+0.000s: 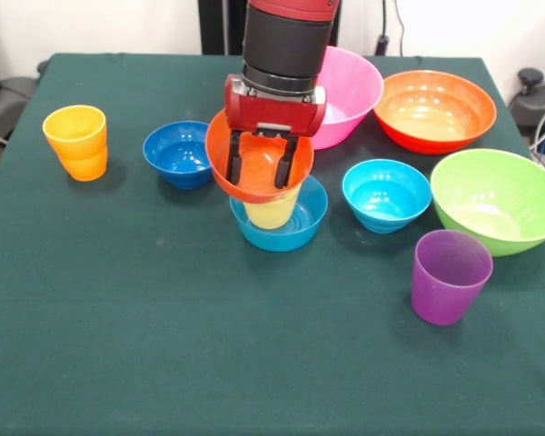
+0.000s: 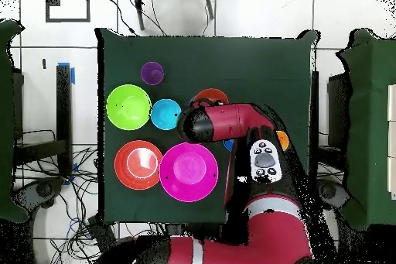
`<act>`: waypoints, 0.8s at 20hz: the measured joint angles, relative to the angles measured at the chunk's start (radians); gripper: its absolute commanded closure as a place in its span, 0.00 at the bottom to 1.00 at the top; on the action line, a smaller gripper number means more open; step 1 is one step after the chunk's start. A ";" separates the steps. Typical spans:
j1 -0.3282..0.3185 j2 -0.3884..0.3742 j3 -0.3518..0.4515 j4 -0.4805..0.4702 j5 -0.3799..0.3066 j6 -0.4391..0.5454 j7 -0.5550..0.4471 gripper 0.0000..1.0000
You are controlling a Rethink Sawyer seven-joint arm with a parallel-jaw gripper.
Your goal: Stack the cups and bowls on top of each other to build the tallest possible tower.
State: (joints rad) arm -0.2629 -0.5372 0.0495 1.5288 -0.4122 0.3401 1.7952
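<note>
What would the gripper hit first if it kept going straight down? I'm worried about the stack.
Likely the small orange-red bowl its fingers are already inside, resting on the yellow cup.
</note>
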 measured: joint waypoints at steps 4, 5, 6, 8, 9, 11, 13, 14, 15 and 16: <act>0.011 0.001 -0.010 -0.002 0.000 0.000 0.000 0.00; 0.014 0.001 -0.013 -0.002 0.000 0.000 0.000 0.00; 0.017 0.001 -0.017 -0.002 0.000 0.000 0.000 0.00; 0.022 0.002 -0.024 -0.002 0.000 -0.001 0.000 0.00; 0.029 0.002 -0.033 -0.002 0.000 -0.006 0.000 0.00; 0.038 0.002 -0.044 -0.002 0.000 -0.013 0.000 0.00; 0.049 0.004 -0.056 0.000 0.000 -0.029 0.001 0.00; 0.053 0.005 -0.058 0.000 0.000 -0.034 0.002 0.00; 0.055 0.005 -0.060 0.001 0.001 -0.037 0.002 0.00; 0.057 0.005 -0.061 0.001 0.001 -0.039 0.003 0.00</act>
State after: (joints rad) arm -0.2062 -0.5317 -0.0118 1.5301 -0.4107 0.3009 1.7981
